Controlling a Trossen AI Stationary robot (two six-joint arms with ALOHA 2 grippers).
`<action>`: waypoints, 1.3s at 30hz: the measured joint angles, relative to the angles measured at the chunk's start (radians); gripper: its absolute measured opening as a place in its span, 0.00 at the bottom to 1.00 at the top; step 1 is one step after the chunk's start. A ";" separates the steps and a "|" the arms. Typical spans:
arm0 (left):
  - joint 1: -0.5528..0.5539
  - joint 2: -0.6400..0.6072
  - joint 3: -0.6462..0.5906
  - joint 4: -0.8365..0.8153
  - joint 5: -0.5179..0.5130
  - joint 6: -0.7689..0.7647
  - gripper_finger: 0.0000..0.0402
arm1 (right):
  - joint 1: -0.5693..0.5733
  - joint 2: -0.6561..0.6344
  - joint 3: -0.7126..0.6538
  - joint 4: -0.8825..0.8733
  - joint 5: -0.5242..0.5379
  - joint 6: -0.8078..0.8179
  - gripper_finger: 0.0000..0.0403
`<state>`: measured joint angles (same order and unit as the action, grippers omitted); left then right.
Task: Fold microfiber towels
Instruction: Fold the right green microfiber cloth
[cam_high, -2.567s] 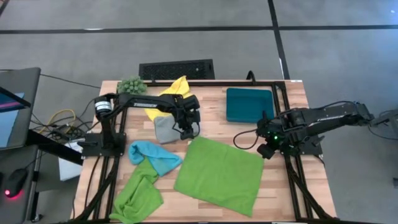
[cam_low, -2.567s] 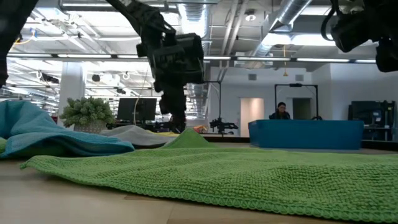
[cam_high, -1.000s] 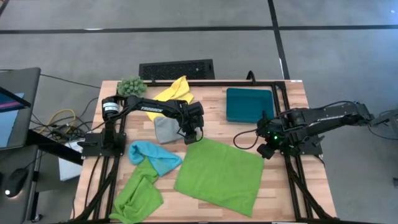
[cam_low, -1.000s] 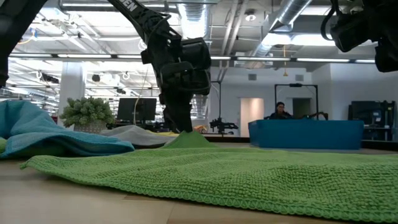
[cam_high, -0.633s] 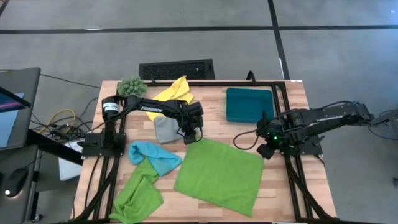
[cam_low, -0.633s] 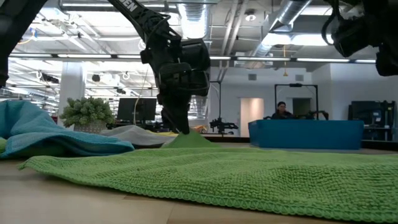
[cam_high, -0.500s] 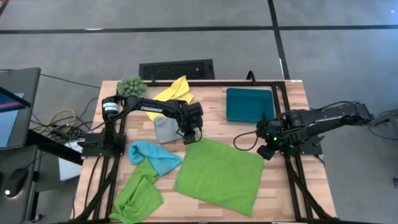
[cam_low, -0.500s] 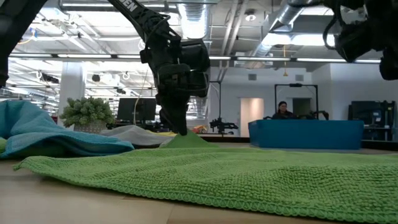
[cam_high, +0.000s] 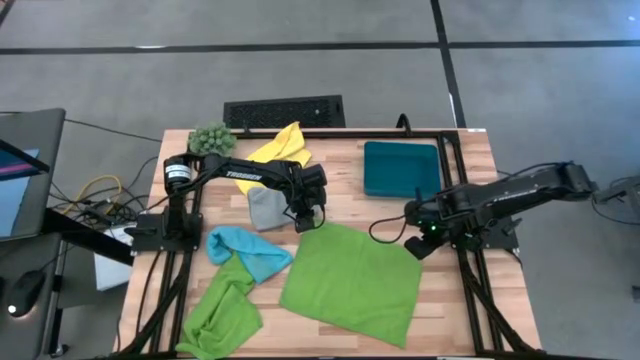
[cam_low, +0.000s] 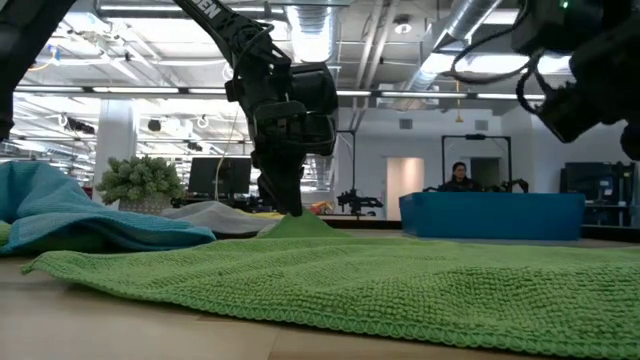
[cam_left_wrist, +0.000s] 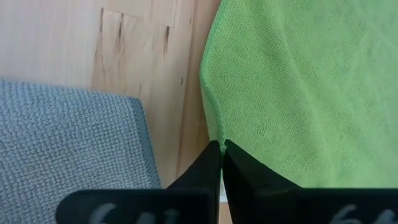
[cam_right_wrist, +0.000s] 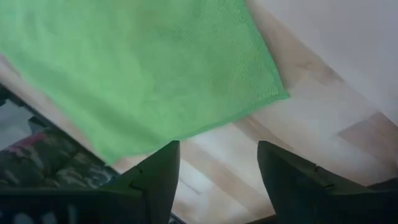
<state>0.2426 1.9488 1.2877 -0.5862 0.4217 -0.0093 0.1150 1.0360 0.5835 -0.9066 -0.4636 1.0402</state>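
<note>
Lime green towel (cam_high: 352, 283) spread flat on the table (cam_high: 350, 165), toward the near middle, far corner peaked up. Left gripper (cam_high: 304, 222) down on that far corner, fingers pinched tight together on the towel's edge, as seen in the left wrist view (cam_left_wrist: 219, 152). Grey towel (cam_high: 264, 208) lying just beside the pinched corner, a strip of bare wood between the two. Yellow towel (cam_high: 277, 148) bunched beyond the grey one, near the fuzzy green plant ball (cam_high: 211, 138) at the far left corner. Light blue towel (cam_high: 247, 250) crumpled to the left of the spread one, overlapping a second lime green towel (cam_high: 220, 318) heaped at the near left edge. Dark teal plastic bin standing at far right. Right gripper (cam_high: 415, 245) hovering above the spread towel's right corner, fingers (cam_right_wrist: 155, 177) set wide apart, holding nothing. Person visible in the room beyond the table (cam_low: 459, 178).
</note>
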 joint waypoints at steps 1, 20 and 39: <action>0.000 0.000 0.000 0.000 0.000 0.000 0.00 | 0.000 0.010 -0.008 0.010 0.000 -0.001 0.60; -0.001 0.000 0.000 0.002 0.012 0.001 0.00 | -0.034 0.085 -0.132 0.130 0.078 -0.072 0.55; -0.001 0.000 0.000 0.002 0.012 0.001 0.00 | -0.064 0.232 -0.130 0.228 0.000 -0.129 0.53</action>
<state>0.2420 1.9484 1.2877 -0.5846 0.4339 -0.0082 0.0509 1.2682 0.4538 -0.6781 -0.4633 0.9108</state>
